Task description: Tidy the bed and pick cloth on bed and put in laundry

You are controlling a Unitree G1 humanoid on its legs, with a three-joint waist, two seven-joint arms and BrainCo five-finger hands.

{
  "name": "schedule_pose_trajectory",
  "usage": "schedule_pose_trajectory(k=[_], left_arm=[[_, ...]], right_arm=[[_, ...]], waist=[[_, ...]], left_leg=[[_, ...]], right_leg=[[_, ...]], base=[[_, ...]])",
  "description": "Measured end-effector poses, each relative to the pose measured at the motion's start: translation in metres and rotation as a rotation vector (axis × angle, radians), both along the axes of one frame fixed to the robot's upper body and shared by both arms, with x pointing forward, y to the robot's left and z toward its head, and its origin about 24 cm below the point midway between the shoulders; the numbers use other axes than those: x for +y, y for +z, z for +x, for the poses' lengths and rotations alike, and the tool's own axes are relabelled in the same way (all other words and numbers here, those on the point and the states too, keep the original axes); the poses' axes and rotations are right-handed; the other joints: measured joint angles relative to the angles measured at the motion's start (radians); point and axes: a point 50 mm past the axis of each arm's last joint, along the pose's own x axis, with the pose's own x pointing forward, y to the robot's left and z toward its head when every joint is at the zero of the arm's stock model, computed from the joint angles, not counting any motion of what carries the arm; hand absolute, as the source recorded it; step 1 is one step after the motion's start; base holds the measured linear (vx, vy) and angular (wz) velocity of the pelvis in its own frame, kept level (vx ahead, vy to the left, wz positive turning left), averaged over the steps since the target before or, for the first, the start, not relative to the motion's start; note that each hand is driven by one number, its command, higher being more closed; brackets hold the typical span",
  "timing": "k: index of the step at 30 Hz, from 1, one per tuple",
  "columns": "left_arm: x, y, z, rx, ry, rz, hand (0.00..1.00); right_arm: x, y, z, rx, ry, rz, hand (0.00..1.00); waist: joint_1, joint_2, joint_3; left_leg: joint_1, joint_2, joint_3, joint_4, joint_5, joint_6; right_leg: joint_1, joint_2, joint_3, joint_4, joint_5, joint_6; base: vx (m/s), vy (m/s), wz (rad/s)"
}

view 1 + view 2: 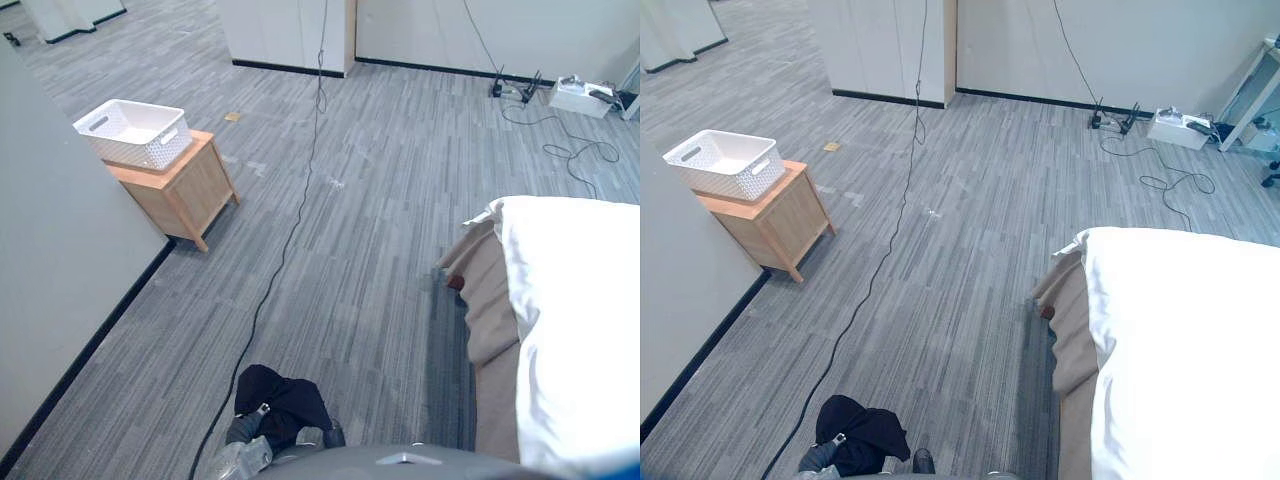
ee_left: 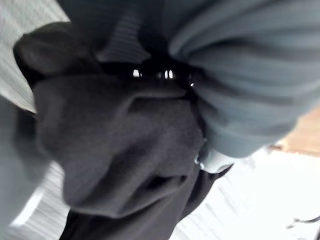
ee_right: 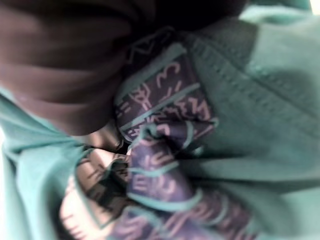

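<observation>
Left robot hand [image 1: 245, 455] clamped on black cloth [image 1: 285, 395] above the floor, well apart from white basket [image 1: 135, 133]. Right robot hand [image 3: 60, 65] against teal printed cloth [image 3: 240, 100], grip can't tell. Bed [image 1: 580, 320] looks smoothed; laundry drop-off left.

A black cloth [image 2: 120, 145] is bunching against the left hand [image 2: 240, 75] — its grey ribbed cover looming close — pale floor [image 2: 22, 17] showing beyond.

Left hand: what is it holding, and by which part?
The left hand holds a black cloth, bunched into a wad over its fingers; which part of the cloth it grips cannot be told.
</observation>
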Motion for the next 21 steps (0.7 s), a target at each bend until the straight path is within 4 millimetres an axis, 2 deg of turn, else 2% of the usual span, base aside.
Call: schedule_pose_trajectory(k=[4, 7, 8, 9, 10, 11, 12, 15, 19, 21], left_arm=[[0.0, 0.0, -0.003, 0.003, 0.004, -0.008, 1.0], [-0.001, -0.002, -0.01, 0.024, 0.002, -0.015, 1.0], [-0.001, -0.003, -0.011, 0.032, 0.001, -0.021, 1.0], [-0.002, -0.002, -0.009, 0.027, -0.008, -0.03, 1.0], [0.0, -0.001, -0.002, 0.008, -0.017, -0.029, 1.0], [0.002, 0.001, 0.004, -0.006, -0.029, -0.023, 1.0], [0.0, 0.001, 0.005, -0.009, -0.031, -0.03, 1.0], [-0.005, 0.002, 0.015, -0.028, -0.076, -0.038, 1.0], [-0.007, 0.002, 0.016, -0.029, -0.084, -0.044, 1.0], [-0.005, 0.002, 0.018, -0.032, -0.091, -0.036, 1.0]], right_arm=[[0.012, -0.001, -0.006, 0.054, 0.026, -0.013, 1.0], [0.011, -0.001, -0.004, 0.082, 0.09, -0.018, 1.0], [0.009, -0.001, -0.002, 0.089, 0.121, -0.021, 1.0], [0.006, -0.002, 0.004, 0.091, 0.158, -0.031, 1.0], [0.009, -0.006, 0.013, 0.067, 0.175, -0.038, 1.0], [-0.002, -0.004, 0.021, 0.057, 0.216, -0.078, 1.0], [-0.013, -0.002, 0.022, 0.085, 0.229, -0.11, 1.0], [-0.02, 0.0, 0.025, 0.12, 0.306, -0.115, 1.0], [-0.029, 0.001, 0.033, 0.151, 0.44, -0.114, 1.0], [-0.032, 0.0, 0.046, 0.122, 0.506, -0.132, 1.0]], waist=[[0.01, 0.003, 0.002], [0.023, 0.009, 0.004], [0.024, 0.014, 0.003], [0.023, 0.009, 0.002], [0.027, -0.033, 0.003], [0.05, 0.005, 0.014], [0.058, 0.035, 0.015], [0.068, 0.035, 0.014], [0.079, 0.043, 0.019], [0.08, 0.043, 0.019]], left_leg=[[-0.005, -0.008, -0.057, -0.002, 0.006, -0.01], [-0.012, -0.012, -0.068, -0.002, -0.01, -0.017], [-0.024, -0.015, -0.067, -0.003, -0.029, -0.029], [-0.039, -0.034, -0.048, -0.002, -0.11, -0.106], [-0.051, -0.05, 0.004, 0.058, -0.139, -0.061], [-0.093, 0.002, -0.006, 0.195, -0.141, -0.026], [-0.076, 0.019, -0.073, 0.173, -0.132, -0.022], [-0.016, -0.022, -0.108, 0.003, -0.09, -0.061], [-0.004, -0.05, -0.154, -0.001, -0.07, -0.075], [-0.01, -0.062, -0.153, -0.001, -0.074, -0.072]], right_leg=[[0.021, 0.0, -0.053, 0.0, -0.013, 0.005], [0.032, 0.003, -0.071, -0.023, -0.014, 0.011], [0.032, 0.01, -0.075, -0.04, -0.012, 0.013], [0.031, -0.011, -0.08, -0.092, 0.003, 0.022], [0.026, -0.058, -0.094, -0.12, 0.049, 0.017], [0.021, -0.049, -0.1, -0.095, 0.04, 0.039], [0.021, -0.03, -0.073, -0.09, 0.031, 0.033], [0.017, -0.043, -0.047, -0.109, 0.027, 0.045], [0.026, -0.056, -0.036, -0.082, 0.008, 0.056], [0.037, -0.045, -0.03, -0.064, 0.003, 0.053]], base=[[-0.05, -0.067, 0.4], [-0.09, -0.031, 0.12], [-0.05, 0.007, 0.12], [-0.03, 0.065, 0.08], [0.01, 0.045, -0.11], [0.03, 0.055, -0.25], [0.01, 0.012, -0.14], [-0.02, 0.058, 0.25], [-0.01, 0.045, 0.13], [0.01, -0.027, -0.06]])
